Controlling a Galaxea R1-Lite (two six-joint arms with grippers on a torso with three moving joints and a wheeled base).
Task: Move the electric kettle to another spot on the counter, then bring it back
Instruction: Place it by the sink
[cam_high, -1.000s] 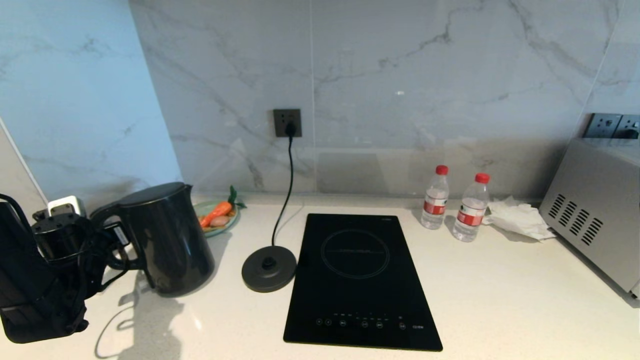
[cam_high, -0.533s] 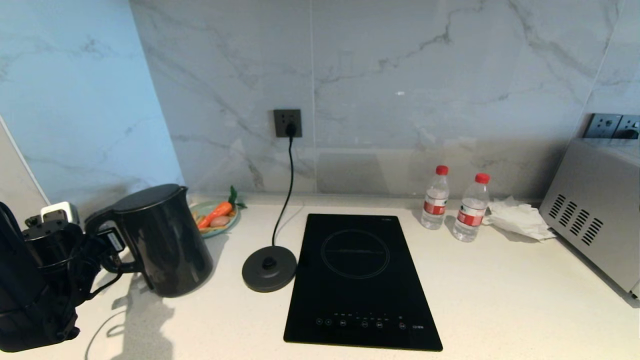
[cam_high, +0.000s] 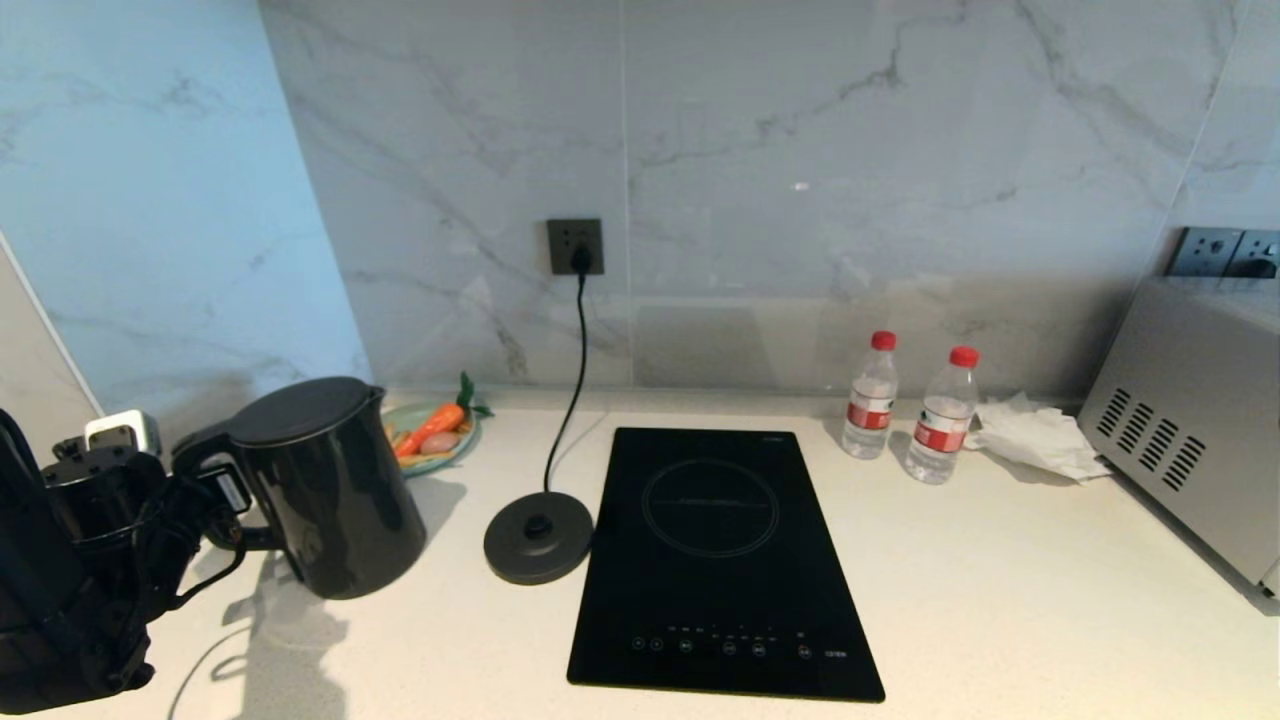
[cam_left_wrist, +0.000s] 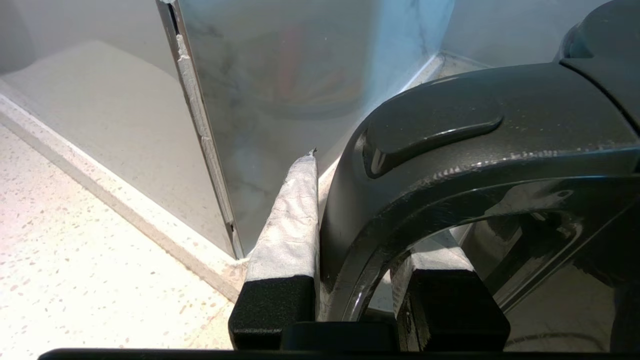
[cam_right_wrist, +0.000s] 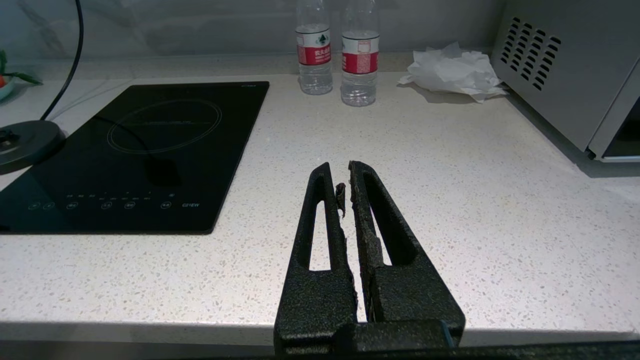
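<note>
At the far left, the left gripper (cam_high: 215, 492) is clamped on the loop handle of the tall glossy black electric kettle (cam_high: 325, 485), one padded finger (cam_left_wrist: 292, 210) outside the loop, the other inside it. The kettle sits on the white speckled stone counter (cam_high: 1000, 600), left of its flat round black corded base (cam_high: 538, 537) and the black glass induction hob (cam_high: 720, 560). This looks like the end of setting it down away from the base; next, letting go of the handle. Over the counter's right part, the right gripper (cam_right_wrist: 346, 186) hangs closed and empty.
</note>
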